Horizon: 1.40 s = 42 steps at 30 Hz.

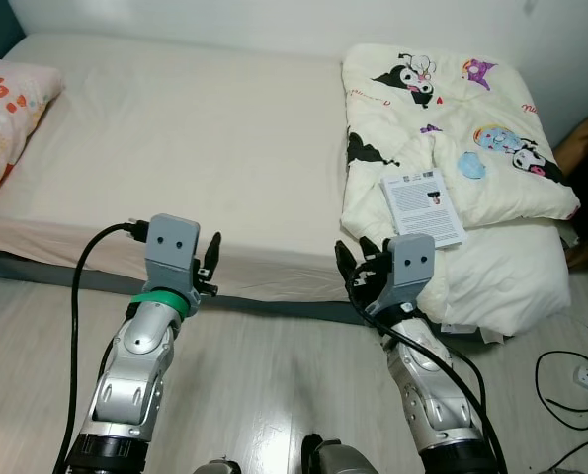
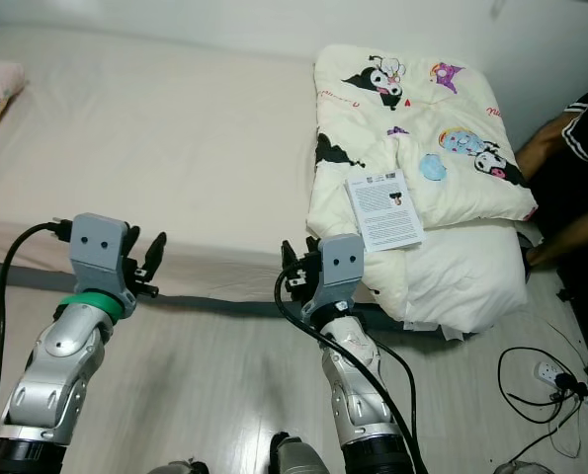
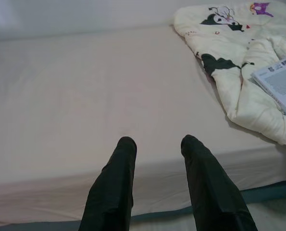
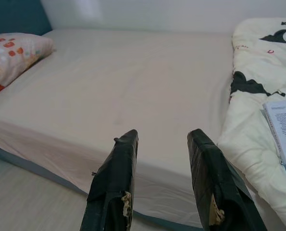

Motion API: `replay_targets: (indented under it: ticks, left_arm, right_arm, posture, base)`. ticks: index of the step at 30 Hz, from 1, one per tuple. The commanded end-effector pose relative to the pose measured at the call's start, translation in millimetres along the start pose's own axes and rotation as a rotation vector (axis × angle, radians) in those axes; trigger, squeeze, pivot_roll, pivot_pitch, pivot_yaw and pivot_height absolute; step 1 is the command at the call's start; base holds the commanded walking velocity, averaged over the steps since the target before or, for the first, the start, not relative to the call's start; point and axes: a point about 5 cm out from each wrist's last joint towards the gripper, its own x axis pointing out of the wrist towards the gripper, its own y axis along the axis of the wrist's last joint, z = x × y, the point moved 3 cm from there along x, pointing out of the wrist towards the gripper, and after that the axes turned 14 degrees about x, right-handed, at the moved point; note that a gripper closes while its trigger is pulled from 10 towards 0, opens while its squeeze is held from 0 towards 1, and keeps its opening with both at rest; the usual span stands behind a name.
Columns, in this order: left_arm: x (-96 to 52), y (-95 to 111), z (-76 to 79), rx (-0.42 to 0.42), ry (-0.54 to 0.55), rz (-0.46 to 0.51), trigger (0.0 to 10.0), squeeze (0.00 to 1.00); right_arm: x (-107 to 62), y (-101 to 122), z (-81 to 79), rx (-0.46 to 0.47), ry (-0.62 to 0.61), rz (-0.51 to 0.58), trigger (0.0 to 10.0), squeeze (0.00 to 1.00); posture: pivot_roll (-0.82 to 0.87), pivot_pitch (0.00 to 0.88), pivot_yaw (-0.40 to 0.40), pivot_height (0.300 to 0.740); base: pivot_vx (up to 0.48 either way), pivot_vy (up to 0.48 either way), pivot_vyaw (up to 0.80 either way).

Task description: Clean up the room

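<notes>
Low bed (image 1: 205,148) w/ beige sheet, white wall (image 1: 274,20) behind, pale wood-look floor (image 1: 264,385), even indoor light

Booklet (image 1: 424,204) on quilt (image 1: 442,118), right of bed (image 1: 195,158)

Big open stretch of bare mattress (image 1: 195,148) across the middle of the frame, nothing on it, so my left gripper (image 1: 210,265) and right gripper (image 1: 358,265) can go straight in. Right side's blocked by the bunched-up blanket (image 1: 442,118) with a booklet (image 1: 422,205) on top. Pillow (image 1: 2,114) crowds the upper left.
</notes>
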Motion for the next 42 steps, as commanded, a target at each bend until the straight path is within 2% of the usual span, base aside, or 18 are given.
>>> replay_targets:
  ticks: [1, 5, 9, 20, 32, 42]
  left_arm:
    - [-1.7, -3.5, 4.1, 0.002, -0.016, -0.005, 10.0, 0.0]
    - [-1.5, -2.6, 5.2, 0.001, -0.02, 0.001, 10.0, 0.0]
    - [0.1, -0.2, 9.1, -0.001, -0.033, 0.015, 10.0, 0.0]
    - [1.3, 2.7, 11.2, -0.005, -0.039, 0.029, 10.0, 0.0]
    - [1.9, 1.5, 12.1, -0.006, -0.04, 0.018, 10.0, 0.0]
    - [-3.1, -4.7, 14.0, -0.014, -0.058, 0.001, 10.0, 0.0]
  right_arm:
    - [-3.7, -9.5, 2.6, 0.034, -0.017, -0.033, 10.0, 0.0]
    - [-4.0, -11.0, 4.3, 0.052, -0.028, -0.039, 10.0, 0.0]
    - [-3.8, -10.7, 6.0, 0.022, -0.03, -0.042, 10.0, 0.0]
    - [-3.7, -11.7, 6.5, 0.022, -0.037, -0.045, 10.0, 0.0]
    - [-3.0, -13.2, 5.5, 0.005, -0.026, -0.054, 10.0, 0.0]
    - [-5.8, -21.5, -4.7, 0.0, 0.046, -0.103, 10.0, 0.0]
  posture:
    - [-0.11, 0.055, 0.031, 0.74]
    - [-0.11, 0.056, 0.032, 0.74]
    - [-0.11, 0.056, 0.032, 0.74]
    - [-0.11, 0.061, 0.033, 0.74]
    - [-0.11, 0.067, 0.035, 0.74]
    - [-0.11, 0.068, 0.038, 0.74]
  base:
    - [0.255, 0.0, -0.79]
    - [0.264, 0.0, -0.79]
    - [0.323, 0.0, -0.79]
    - [0.48, 0.0, -0.79]
    - [0.368, 0.0, 0.0]
    - [0.0, 0.0, 0.0]
